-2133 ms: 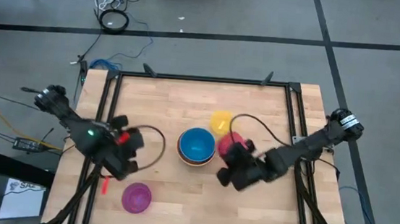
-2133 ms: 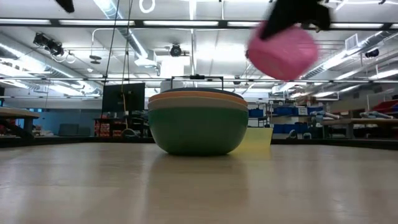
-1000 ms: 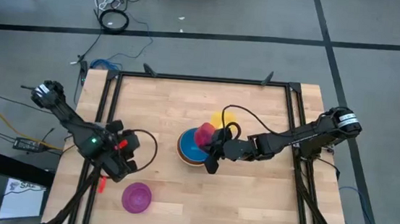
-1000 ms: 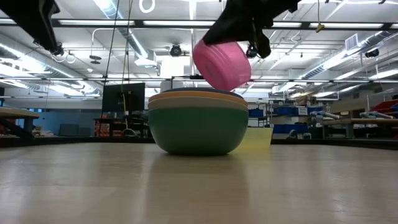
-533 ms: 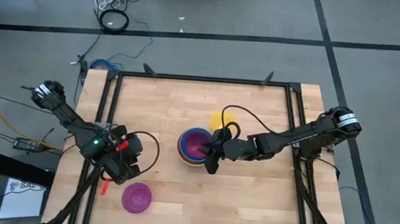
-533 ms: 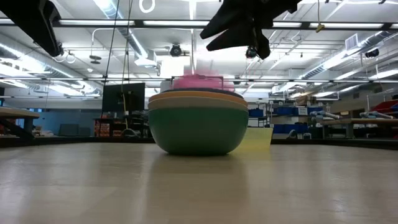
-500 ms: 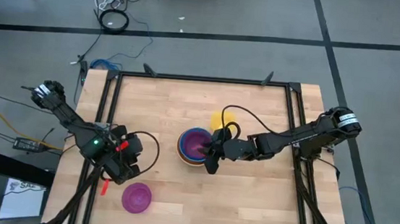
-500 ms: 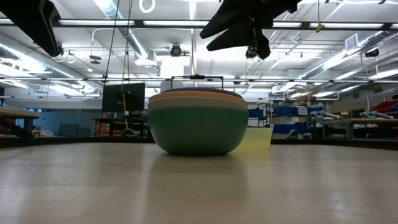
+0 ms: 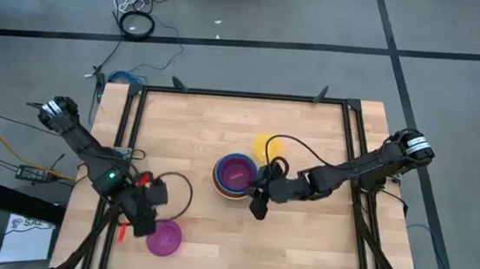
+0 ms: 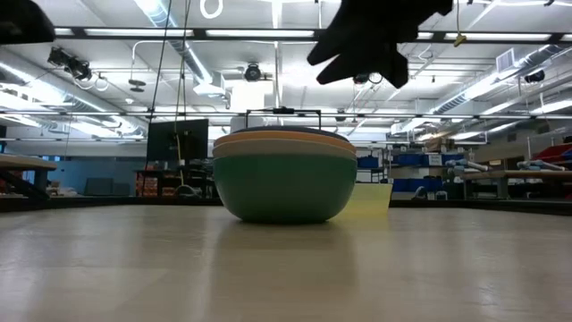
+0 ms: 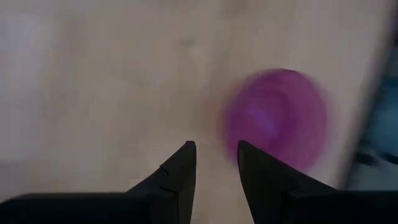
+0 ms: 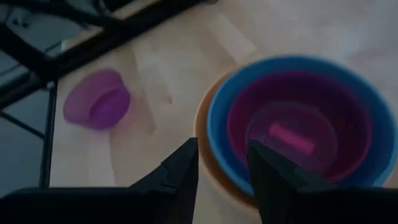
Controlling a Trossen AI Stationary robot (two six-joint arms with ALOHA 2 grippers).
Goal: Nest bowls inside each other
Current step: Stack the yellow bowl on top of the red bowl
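Note:
A stack of nested bowls stands mid-table. The red-pink bowl lies innermost in the blue bowl, and an orange rim shows outside that. In the low view the stack's outermost bowl is green. A yellow bowl stands just beyond the stack. A magenta bowl stands alone near the front left. My right gripper hovers open at the stack's near right side. My left gripper hangs open, pointing steeply down, just left of the magenta bowl.
A black frame runs round the wooden table top. A small red item lies by the left rail near the left arm. Bare wood lies along the far side and at the near right corner.
My right gripper has opened and let go of the red-pink bowl, which has dropped from above the stack into the blue bowl. The gripper has then drawn back a little toward the near edge. My left gripper has tipped downward and gone toward the magenta bowl.

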